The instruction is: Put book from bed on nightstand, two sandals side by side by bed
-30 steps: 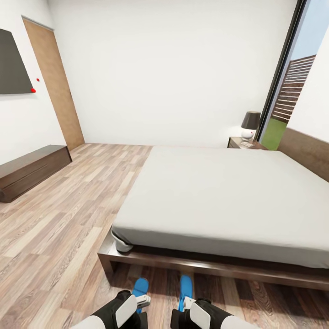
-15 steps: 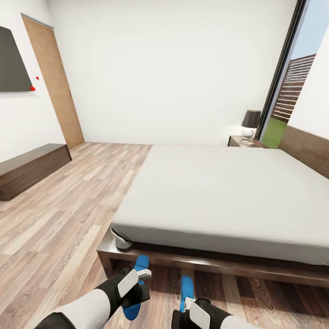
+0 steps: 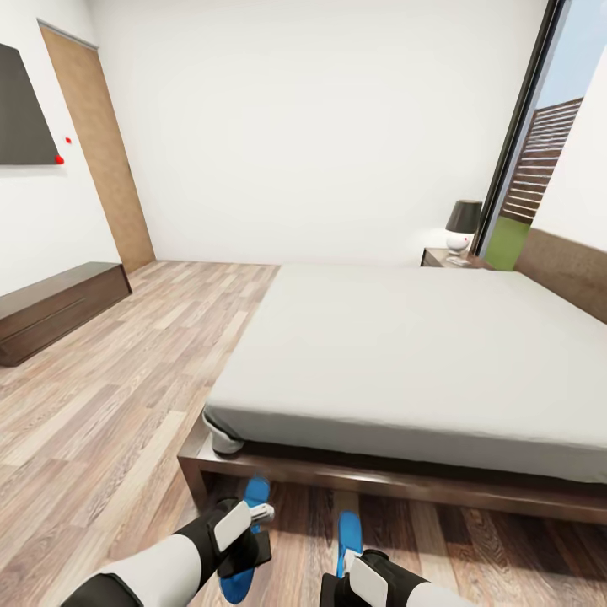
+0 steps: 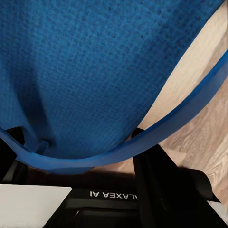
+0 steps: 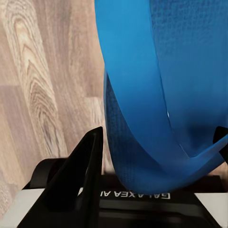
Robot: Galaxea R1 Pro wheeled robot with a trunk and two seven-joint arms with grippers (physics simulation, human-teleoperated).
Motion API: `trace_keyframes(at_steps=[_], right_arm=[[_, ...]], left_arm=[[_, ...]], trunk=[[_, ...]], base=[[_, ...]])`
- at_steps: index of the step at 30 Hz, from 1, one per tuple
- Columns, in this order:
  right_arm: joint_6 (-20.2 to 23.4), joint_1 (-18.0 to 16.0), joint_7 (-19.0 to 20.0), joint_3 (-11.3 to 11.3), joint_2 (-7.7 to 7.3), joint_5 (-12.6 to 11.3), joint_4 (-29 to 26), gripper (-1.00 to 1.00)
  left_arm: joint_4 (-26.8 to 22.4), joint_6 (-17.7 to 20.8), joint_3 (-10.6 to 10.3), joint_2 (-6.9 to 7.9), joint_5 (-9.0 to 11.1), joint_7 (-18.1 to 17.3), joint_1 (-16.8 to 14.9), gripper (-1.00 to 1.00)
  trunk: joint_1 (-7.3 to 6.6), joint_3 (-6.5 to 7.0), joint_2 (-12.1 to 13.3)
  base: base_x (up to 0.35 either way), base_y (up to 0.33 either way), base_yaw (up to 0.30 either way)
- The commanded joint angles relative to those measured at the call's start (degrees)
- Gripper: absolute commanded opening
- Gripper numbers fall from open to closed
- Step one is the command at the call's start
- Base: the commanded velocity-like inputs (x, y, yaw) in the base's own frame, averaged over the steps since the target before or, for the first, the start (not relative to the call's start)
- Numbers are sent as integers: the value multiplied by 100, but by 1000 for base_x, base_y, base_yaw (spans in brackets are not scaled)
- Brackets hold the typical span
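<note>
- Compared with a second ago, the left arm reaches further forward over the wood-plank floor [image 3: 101, 405], and the left sandal [image 3: 244, 539] it carries now shows nearly full length, where before only its toe end showed.
- The head view has also shifted slightly, so the bed [image 3: 421, 362] sits a touch higher in it; the bed itself has not moved.
- The left gripper [image 3: 246, 539] sits just off the corner of the bed's dark wood foot rail. In the left wrist view the blue sole [image 4: 90, 71] lies right against the black fingers [image 4: 156, 180] with the thin strap [image 4: 180, 123] looped across them, so the fingers look clamped on the sandal.
- The right gripper [image 3: 350, 563] stays low at the near edge of the head view, with the right sandal [image 3: 348, 539] pointing toward the foot rail. In the right wrist view one black finger [image 5: 83, 166] presses beside the blue sole's edge [image 5: 128, 156] and strap, so it grips that sandal.
- Both sandals lie roughly parallel, apart, near the foot rail; I cannot tell whether either touches the floor.
- A lamp [image 3: 463, 226] stands on the nightstand [image 3: 443, 257] beside the bed's far corner, and a low dark bench [image 3: 51, 308] runs along the left wall.
</note>
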Motion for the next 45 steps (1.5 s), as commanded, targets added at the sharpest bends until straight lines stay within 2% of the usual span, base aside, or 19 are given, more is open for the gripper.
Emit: trace_keyframes(at_steps=[1,7,11,14,19,21,25,29,35,40,45], right_arm=[[11,-5,-26,28,0,-47,-6,-100],[61,-5,-32,28,0,-40,-12,-100],[234,-8,-29,28,0,-38,-29,-100],[399,-137,-40,28,0,-35,-190,-100],[594,-310,-58,28,0,-31,-256,-100],[712,-410,-108,28,0,-32,-261,-100],[1076,-682,-499,28,0,-30,-315,-100],[1189,-773,-666,28,0,-33,-462,-100],[1245,-833,-749,28,0,-38,-535,-100],[1257,-839,-755,25,0,-40,-541,-100],[1264,-839,-756,20,0,-47,-542,-100]], left_arm=[[52,18,-31,2,57,15,-3,-100],[182,51,-26,-3,169,24,-3,-100],[166,262,-27,-6,273,147,-3,-100],[134,401,-25,-9,339,386,-3,-100],[121,441,-27,-14,428,447,-13,-100],[120,449,-27,-15,438,452,-29,-100],[119,469,-27,-16,451,457,-168,-100],[118,544,-26,-18,454,459,-318,-100],[118,894,-27,-17,456,459,-439,-100],[120,941,-27,-16,456,459,-620,-100],[154,957,-27,-16,456,460,-663,-100]], trunk=[[22,-23,-44],[154,-131,-285],[241,-203,-445],[307,-257,-566],[417,-347,-766],[461,-383,-846],[549,-454,-1007],[637,-526,-1167],[769,-634,-1408],[878,-724,-1608],[988,-813,-1809]], base=[[0,0,0],[0,0,0],[0,0,0],[0,0,0],[0,0,0],[0,0,0],[0,0,0],[0,0,0],[0,0,0],[0,0,0],[0,0,0]])
